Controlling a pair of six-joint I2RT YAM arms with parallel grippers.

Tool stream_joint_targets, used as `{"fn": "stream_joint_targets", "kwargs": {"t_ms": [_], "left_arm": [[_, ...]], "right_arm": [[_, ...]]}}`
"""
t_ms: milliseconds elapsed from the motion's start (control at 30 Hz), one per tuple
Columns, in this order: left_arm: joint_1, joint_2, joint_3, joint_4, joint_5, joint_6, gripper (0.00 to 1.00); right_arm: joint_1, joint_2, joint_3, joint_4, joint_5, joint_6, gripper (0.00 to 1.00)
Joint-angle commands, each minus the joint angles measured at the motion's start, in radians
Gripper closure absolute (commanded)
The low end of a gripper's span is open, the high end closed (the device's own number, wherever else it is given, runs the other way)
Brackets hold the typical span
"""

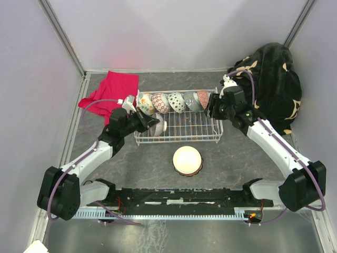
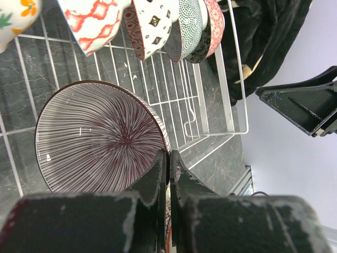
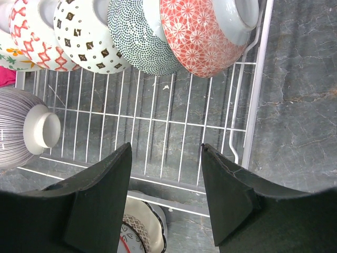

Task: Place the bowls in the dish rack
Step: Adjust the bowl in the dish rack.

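A: Left hand [image 2: 169, 157], status?
B: I have it clenched on the rim of the striped bowl [image 2: 95, 137], inside the dish rack [image 1: 179, 141] at its front-left corner, not yet let go.
A: Right hand [image 3: 166, 146]?
B: Released and empty, over the rack's right end.
A: Progress?
B: Five bowls [image 1: 174, 101] stand on edge along the back. A stack of bowls waits on the surface [image 1: 237, 163] just before the rack. I judge the task only partly done.

Grey marbled desk [image 1: 131, 168] carried the dish rack [image 1: 200, 140], red cloth [image 1: 113, 89] back-left, dark blanket [image 1: 274, 79] back-right, a stack of bowls (just before the rack).
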Motion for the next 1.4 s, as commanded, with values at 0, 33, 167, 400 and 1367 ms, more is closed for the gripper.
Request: {"fn": "stream_joint_targets", "kwargs": {"t_ms": [0, 33, 167, 400, 1367], "left_arm": [[0.037, -0.058, -0.030, 0.176, 0.090, -0.094, 0.97], [0.046, -0.062, -0.040, 0.186, 0.095, -0.102, 0.97], [0.072, -0.071, -0.077, 0.233, 0.115, -0.133, 0.97], [0.094, -0.060, -0.126, 0.312, 0.155, -0.175, 0.97], [0.147, 0.042, -0.198, 0.422, 0.232, -0.209, 0.97]], "right_arm": [[-0.004, 0.000, 0.002, 0.039, -0.010, 0.008, 0.37], [-0.004, 0.001, 0.002, 0.039, -0.010, 0.009, 0.37], [-0.004, 0.002, 0.003, 0.040, -0.014, 0.010, 0.37], [-0.004, 0.005, 0.002, 0.042, -0.015, 0.010, 0.37], [-0.005, 0.009, -0.005, 0.068, -0.060, 0.013, 0.37]]}}
